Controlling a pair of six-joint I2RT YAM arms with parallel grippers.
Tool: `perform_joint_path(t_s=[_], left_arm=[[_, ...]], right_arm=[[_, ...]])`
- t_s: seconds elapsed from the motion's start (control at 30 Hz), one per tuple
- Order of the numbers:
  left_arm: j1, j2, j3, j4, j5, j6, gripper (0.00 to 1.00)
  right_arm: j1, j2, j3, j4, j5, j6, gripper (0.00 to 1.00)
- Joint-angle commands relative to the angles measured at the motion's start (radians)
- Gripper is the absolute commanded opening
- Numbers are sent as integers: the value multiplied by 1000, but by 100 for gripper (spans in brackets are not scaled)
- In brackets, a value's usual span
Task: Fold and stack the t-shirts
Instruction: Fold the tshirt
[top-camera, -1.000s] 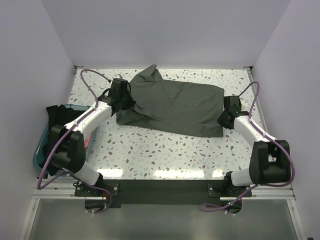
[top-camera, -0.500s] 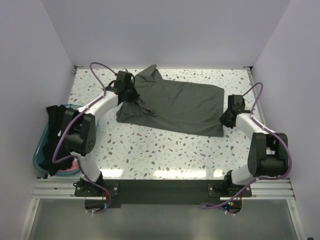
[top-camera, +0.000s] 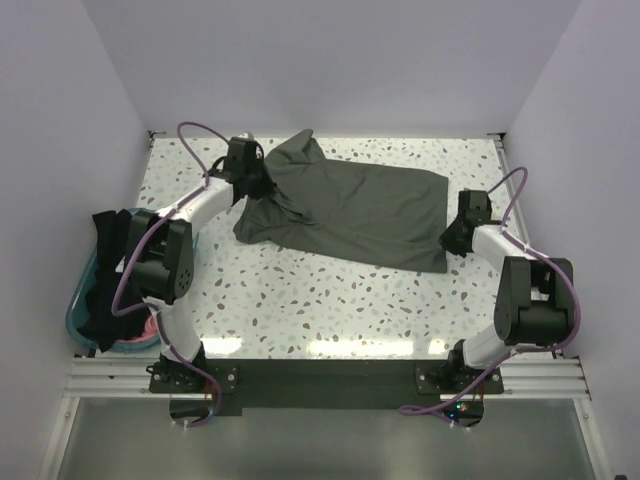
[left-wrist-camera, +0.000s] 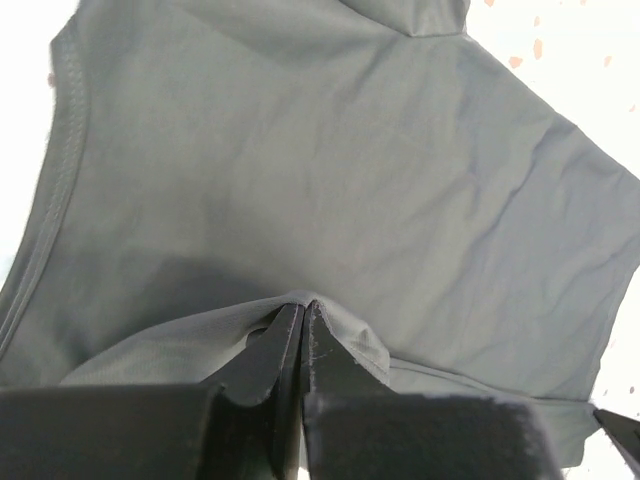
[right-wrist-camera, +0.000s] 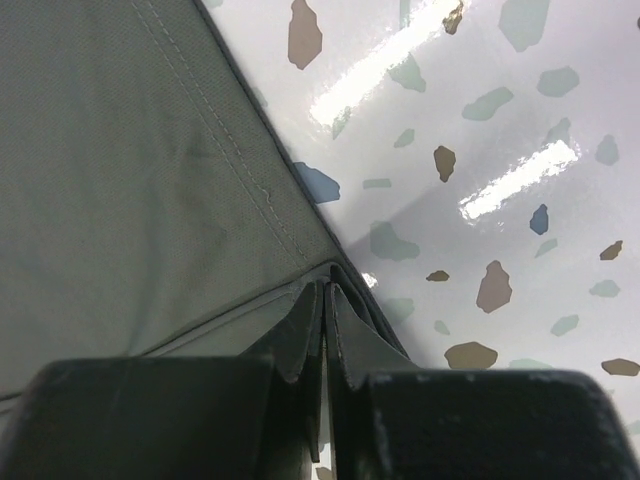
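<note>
The speckled tabletop (top-camera: 330, 290) carries the olive-green t-shirt (top-camera: 350, 205), spread across its far half. Over the last second the left arm has tucked its elbow in and drawn the shirt's left edge farther back. The right arm barely shifted, so I judge this a flattening stretch before folding. The teal tub (top-camera: 75, 312) (hanging off the left edge) holds the other shirts. The wrist views show the grips: left claw (left-wrist-camera: 303, 312) clenched on pinched cloth, right claw (right-wrist-camera: 325, 292) clenched on the hemmed corner.
</note>
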Motion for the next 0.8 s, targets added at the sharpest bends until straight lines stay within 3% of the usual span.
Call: perform_joint_path(t_s=[0.0,0.07,0.1,0.13,0.2,0.23,0.37,0.5,0.77], left_arm=[[8,51,71,83,73,59,9],[11,80,102,77,91,91,22],[12,85,132,61,102,102,48],[15,83,148,40,94,105,62],[21,51,151,2,30,105,83],[21,-4,134,-18,-10,102,86],[26,-177,-55,-140,-295,-34,91],[26,-324,-270,-176,-378,-146,88],[28,-359,-478,-75,-300,-206,83]], right_arm=[[-9,24,43,49,-12,15,7],[-12,28,56,38,-18,14,23],[-14,28,63,35,-20,12,44],[-14,26,76,23,-18,11,53],[-14,14,93,1,-23,0,72],[-14,3,101,-14,-23,-3,81],[6,-95,63,-37,-20,-3,83],[20,-169,-12,-55,-20,5,82],[22,-183,-94,-69,8,29,66]])
